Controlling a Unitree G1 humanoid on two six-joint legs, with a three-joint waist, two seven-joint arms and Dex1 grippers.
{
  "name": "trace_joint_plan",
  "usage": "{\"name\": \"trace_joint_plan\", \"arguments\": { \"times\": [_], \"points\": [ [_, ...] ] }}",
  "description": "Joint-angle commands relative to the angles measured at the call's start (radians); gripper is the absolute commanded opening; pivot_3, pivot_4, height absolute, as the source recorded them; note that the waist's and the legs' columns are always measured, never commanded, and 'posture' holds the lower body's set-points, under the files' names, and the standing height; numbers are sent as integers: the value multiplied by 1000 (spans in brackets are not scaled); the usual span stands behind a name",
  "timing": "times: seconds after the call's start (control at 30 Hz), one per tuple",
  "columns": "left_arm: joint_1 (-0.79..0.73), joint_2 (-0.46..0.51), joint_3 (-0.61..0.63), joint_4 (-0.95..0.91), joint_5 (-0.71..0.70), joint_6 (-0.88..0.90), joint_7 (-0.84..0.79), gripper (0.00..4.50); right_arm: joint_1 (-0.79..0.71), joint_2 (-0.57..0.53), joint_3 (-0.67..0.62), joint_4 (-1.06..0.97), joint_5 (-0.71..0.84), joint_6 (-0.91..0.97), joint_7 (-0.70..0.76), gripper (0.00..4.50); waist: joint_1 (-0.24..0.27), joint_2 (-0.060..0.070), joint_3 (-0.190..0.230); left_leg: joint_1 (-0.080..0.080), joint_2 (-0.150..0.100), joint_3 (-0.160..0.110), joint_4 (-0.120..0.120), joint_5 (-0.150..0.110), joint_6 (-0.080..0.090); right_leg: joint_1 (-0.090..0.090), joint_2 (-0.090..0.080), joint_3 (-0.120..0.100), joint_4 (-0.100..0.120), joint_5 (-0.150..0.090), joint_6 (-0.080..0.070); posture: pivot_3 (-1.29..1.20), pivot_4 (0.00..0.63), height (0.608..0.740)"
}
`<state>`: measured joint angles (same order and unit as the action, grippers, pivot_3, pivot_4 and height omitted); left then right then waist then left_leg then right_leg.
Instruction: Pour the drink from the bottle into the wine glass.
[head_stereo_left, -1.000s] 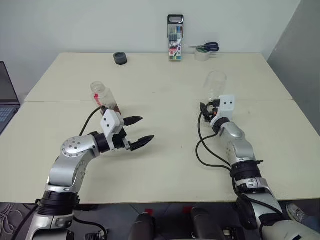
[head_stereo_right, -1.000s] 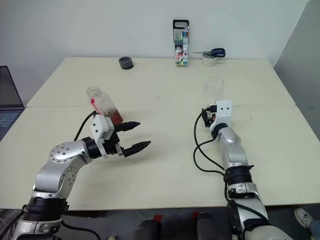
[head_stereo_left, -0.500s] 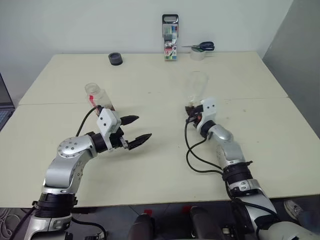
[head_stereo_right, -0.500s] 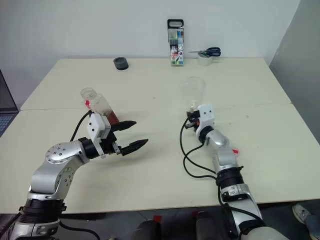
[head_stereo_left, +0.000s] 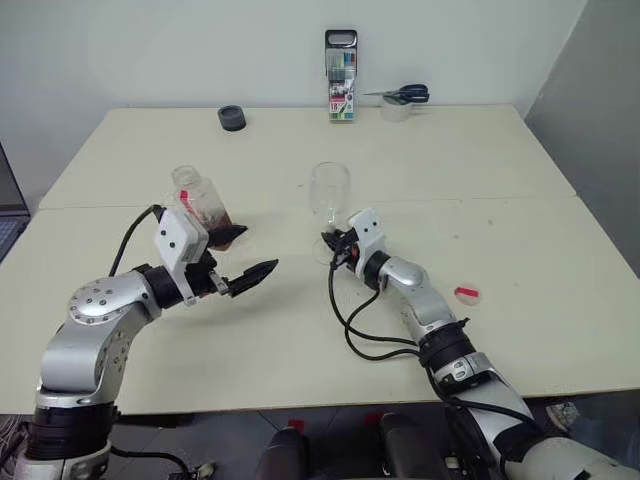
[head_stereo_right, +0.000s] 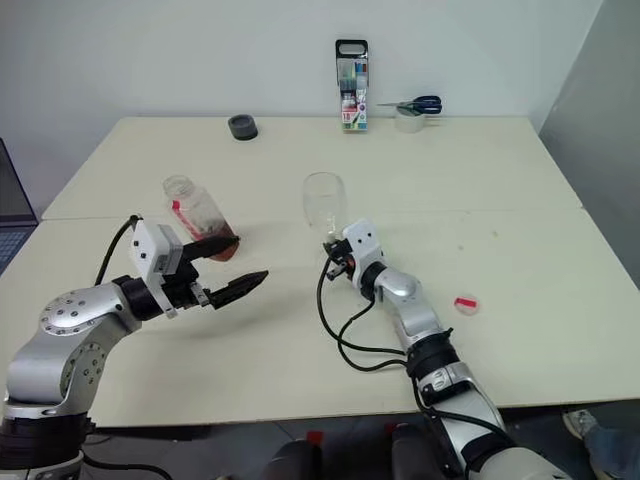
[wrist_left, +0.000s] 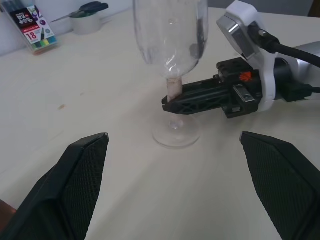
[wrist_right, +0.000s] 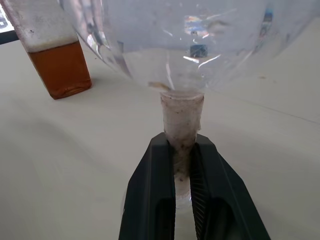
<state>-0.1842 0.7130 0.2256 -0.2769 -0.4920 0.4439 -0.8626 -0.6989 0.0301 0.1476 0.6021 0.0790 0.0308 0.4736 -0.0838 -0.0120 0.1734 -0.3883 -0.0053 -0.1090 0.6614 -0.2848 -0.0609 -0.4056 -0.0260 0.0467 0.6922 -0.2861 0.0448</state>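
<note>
Wine glass (head_stereo_left: 330, 195) nearer table (head_stereo_left: 520, 200) centre

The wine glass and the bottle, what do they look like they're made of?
The wine glass: clear and colourless with bright glints on the bowl; glass or hard clear plastic, the look leaves it open. Its stem looks cloudy where the right end effector clamps it. The bottle: clear, thin-walled, probably plastic, with a red and white label strip; the amber drink shows through.

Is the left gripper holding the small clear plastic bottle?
No, the left gripper is open with the small clear plastic bottle standing free beyond it.
</note>
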Motion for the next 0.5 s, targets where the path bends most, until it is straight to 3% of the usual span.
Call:
{"name": "trace_joint_plan", "arguments": {
  "times": [0.03, 0.33, 0.37, 0.5],
  "points": [
    [-15, 18, 33, -46, -21, 1, 10, 4500, -19, 5, -8, 9, 0, -15, 7, 1130, 0, 0, 0, 0, 0, 0, 0, 0, 0, 0, 0, 0, 0, 0, 0, 0, 150, 740],
    [-56, -8, 10, -46, -24, -10, 41, 4500, -7, -1, -5, -22, 5, -11, 27, 4246, 0, 0, 0, 0, 0, 0, 0, 0, 0, 0, 0, 0, 0, 0, 0, 0, 150, 740],
    [-57, -12, 9, -47, -25, -11, 42, 4500, -5, -2, -3, -27, 5, -10, 30, 4458, 0, 0, 0, 0, 0, 0, 0, 0, 0, 0, 0, 0, 0, 0, 0, 0, 150, 740],
    [-71, -24, 7, -52, -33, -7, 51, 4500, 15, -18, 9, -67, 0, 0, 52, 4458, 1, 0, 0, 0, 0, 0, 0, 0, 0, 0, 0, 0, 0, 0, 0, 0, 150, 740]
  ]
}}
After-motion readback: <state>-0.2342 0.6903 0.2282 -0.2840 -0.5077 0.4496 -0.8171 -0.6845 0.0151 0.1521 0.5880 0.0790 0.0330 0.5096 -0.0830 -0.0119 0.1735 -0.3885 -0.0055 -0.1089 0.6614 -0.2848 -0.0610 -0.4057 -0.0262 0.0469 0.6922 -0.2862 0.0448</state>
